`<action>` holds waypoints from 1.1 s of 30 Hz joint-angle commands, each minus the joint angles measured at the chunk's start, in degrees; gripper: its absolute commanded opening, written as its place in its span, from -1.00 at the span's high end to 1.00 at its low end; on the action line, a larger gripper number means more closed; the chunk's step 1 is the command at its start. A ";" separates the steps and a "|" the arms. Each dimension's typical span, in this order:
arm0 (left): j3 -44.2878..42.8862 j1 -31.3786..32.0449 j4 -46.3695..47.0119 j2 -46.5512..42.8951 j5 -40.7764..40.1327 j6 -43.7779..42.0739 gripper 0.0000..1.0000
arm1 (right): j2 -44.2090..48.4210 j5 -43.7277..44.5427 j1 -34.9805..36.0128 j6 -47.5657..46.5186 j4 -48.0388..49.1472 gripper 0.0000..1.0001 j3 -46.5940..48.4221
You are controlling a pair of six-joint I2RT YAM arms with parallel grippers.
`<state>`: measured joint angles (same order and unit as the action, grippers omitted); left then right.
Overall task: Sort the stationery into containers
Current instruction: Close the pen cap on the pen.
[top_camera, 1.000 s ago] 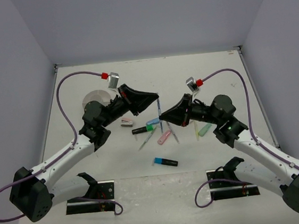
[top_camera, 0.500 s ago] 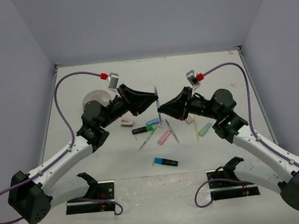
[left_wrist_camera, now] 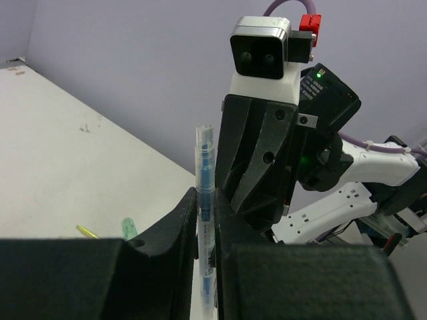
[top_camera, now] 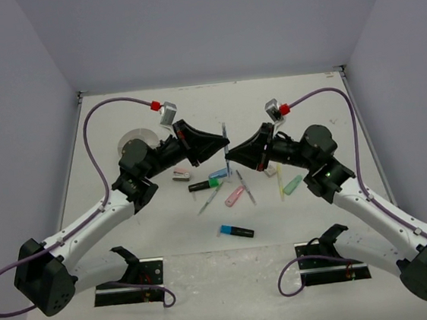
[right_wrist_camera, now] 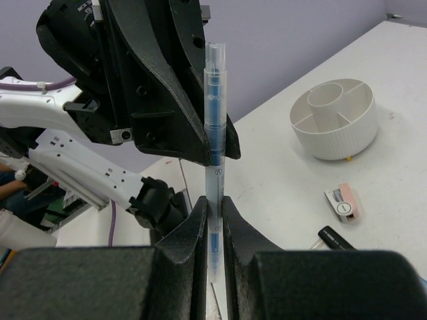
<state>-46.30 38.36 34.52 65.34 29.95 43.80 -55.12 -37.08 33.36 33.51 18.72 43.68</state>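
A thin blue pen (top_camera: pixel 226 145) stands upright in the air above the table's middle, gripped by both arms. My left gripper (top_camera: pixel 222 142) is shut on the pen (left_wrist_camera: pixel 204 200) from the left. My right gripper (top_camera: pixel 231 155) is shut on the same pen (right_wrist_camera: pixel 215 133) from the right, lower down. The white round container (top_camera: pixel 135 143) sits at the back left, partly hidden behind the left arm. In the right wrist view the container (right_wrist_camera: pixel 333 119) shows a centre tube and compartments.
Loose stationery lies under the grippers: a pink stapler (top_camera: pixel 181 174), a black highlighter with a green end (top_camera: pixel 202 185), a pink marker (top_camera: pixel 235 196), a mint marker (top_camera: pixel 292 184), a yellow pen (top_camera: pixel 281 186) and a blue-ended black highlighter (top_camera: pixel 236 231).
The two grippers have drawn closer together and the right one has risen slightly with the pen. The left wrist has shifted a little to the right.
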 commanded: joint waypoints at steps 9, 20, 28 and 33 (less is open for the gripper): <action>-1.83 -0.07 3.98 -0.77 5.99 -2.06 1.00 | -2.80 -6.02 0.21 -2.84 0.45 0.32 5.58; -4.23 -0.12 -2.46 -1.85 1.28 -5.12 0.14 | -4.94 -9.13 0.30 -4.81 -0.74 1.00 7.84; -7.46 -0.12 -11.23 -4.03 -2.59 -10.88 -0.37 | -4.18 -10.83 0.30 -8.70 -5.36 1.00 8.08; -8.63 -0.12 -11.67 -3.76 -1.91 -10.93 -0.18 | -4.13 -12.98 0.30 -9.26 -6.24 1.00 8.08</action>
<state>-52.09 38.33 24.31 62.22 28.72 35.23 -60.05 -46.66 33.43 26.31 13.24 48.99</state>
